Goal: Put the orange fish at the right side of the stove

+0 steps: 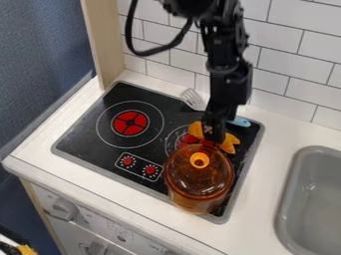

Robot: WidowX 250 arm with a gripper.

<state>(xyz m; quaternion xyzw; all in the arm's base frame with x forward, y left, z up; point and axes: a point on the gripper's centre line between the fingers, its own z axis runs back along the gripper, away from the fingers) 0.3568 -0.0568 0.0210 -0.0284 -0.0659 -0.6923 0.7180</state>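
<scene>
One stove [85, 138] bears the pot [200, 180] at its front right; behind it we see the gripper [214, 135] down at the fish [230, 143], on the stove's right half, but cannot tell whether it pinches. So close, a low forward swing could make us topple the pot

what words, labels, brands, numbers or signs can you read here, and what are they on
No text can be read.
Stove: marks around the two red knobs, too small to read.
White front panel below the counter: small marks, too small to read.
</scene>
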